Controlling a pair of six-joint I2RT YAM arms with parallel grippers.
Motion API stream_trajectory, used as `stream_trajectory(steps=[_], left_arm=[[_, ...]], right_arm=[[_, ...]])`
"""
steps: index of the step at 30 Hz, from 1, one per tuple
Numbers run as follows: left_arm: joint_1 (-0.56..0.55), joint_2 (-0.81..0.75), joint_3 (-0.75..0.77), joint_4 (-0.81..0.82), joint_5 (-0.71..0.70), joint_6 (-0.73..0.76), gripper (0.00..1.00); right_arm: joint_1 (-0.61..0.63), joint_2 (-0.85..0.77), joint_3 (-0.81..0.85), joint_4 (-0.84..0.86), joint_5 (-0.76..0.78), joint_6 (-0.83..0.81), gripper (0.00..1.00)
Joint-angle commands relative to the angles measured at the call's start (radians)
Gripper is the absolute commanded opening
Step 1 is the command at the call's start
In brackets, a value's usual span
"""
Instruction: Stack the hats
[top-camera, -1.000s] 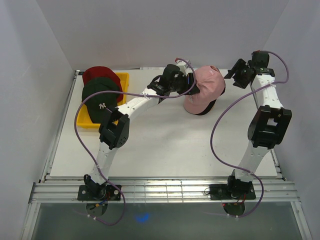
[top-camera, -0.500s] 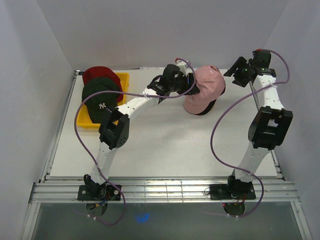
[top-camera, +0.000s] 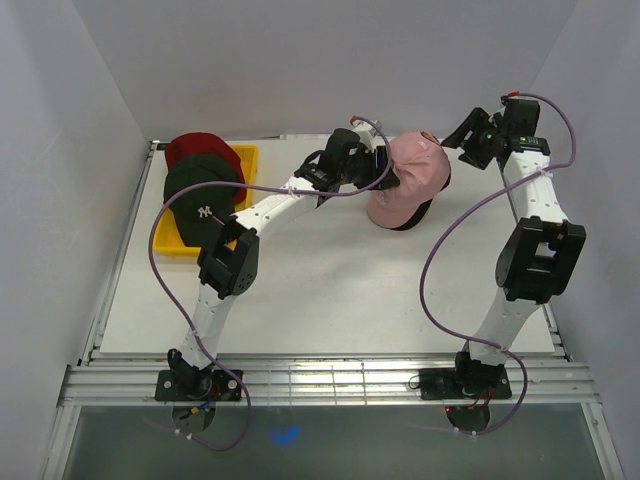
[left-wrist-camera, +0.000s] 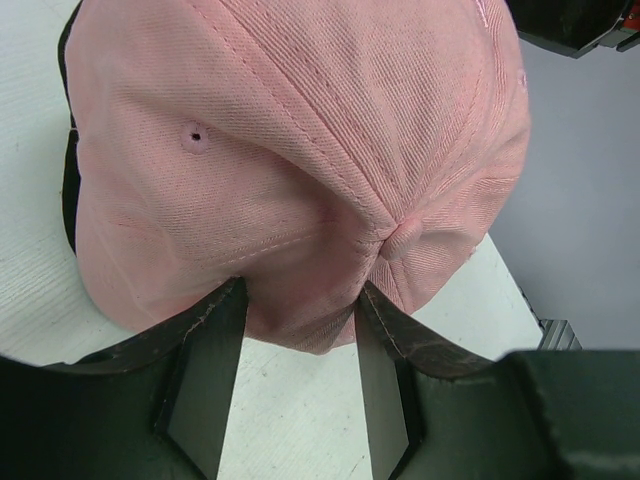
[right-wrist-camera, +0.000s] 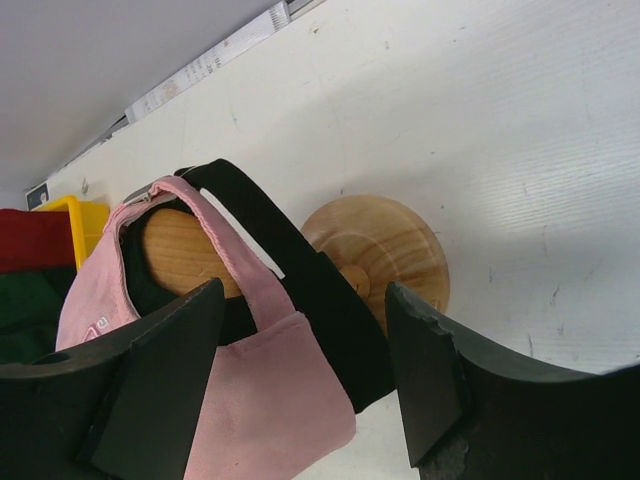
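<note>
1. Where the left arm stretches to the far middle of the table (top-camera: 330, 290), the left gripper (left-wrist-camera: 300, 300) meets the left side of the pink cap (top-camera: 412, 172).
2. Left wrist view: both fingers (left-wrist-camera: 205, 370) press into the crown just below the top button. A bulge of pink fabric fills the gap between them, so the gripper is clamped on the cap.
3. Pink cap: seated on the wooden stand (right-wrist-camera: 390, 235), tilted, with its brim towards the near side. A dark edge shows under its rim in the top view.
4. Right wrist view: the back opening and strap of the cap face this camera. The round head of the stand shows inside the cap, and its base disc rests on the table just beside.
5. Right gripper (right-wrist-camera: 305, 295): at the far right of the table, near the pink cap but not touching it. Its jaws are wide apart with nothing between them.
6. Dark green cap (top-camera: 205, 195), white logo on the front: lies on top of the red cap (top-camera: 195, 148) in the yellow tray (top-camera: 248, 158) at the far left corner. Only the far part of the red one shows.
7. That pair lies well apart from the pink cap, with the left arm stretching across between them.
</note>
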Motion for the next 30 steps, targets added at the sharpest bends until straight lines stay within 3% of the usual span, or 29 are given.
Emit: stream_trajectory(steps=[1,8,17,21,23,30], left_arm=[[-0.005,-0.084,0.005,-0.028,0.000,0.006,0.57],[-0.003,-0.084,0.008,-0.028,0.000,0.004,0.57],[-0.005,-0.084,0.010,-0.040,-0.003,0.012,0.57],[-0.005,-0.087,0.010,-0.045,-0.006,0.018,0.57],[-0.005,-0.087,0.010,-0.048,-0.006,0.020,0.57],[-0.005,-0.088,0.006,-0.051,-0.006,0.021,0.57]], right_arm=[[0.011,-0.037,-0.018,0.038,-0.028,-0.013,0.71],[0.021,-0.031,-0.017,0.028,-0.016,-0.019,0.67],[0.021,0.004,0.028,-0.021,0.031,-0.033,0.49],[0.021,0.021,0.042,-0.032,0.041,-0.037,0.37],[0.021,0.021,0.039,-0.032,0.044,-0.039,0.36],[0.019,0.033,0.042,-0.046,0.079,-0.051,0.17]])
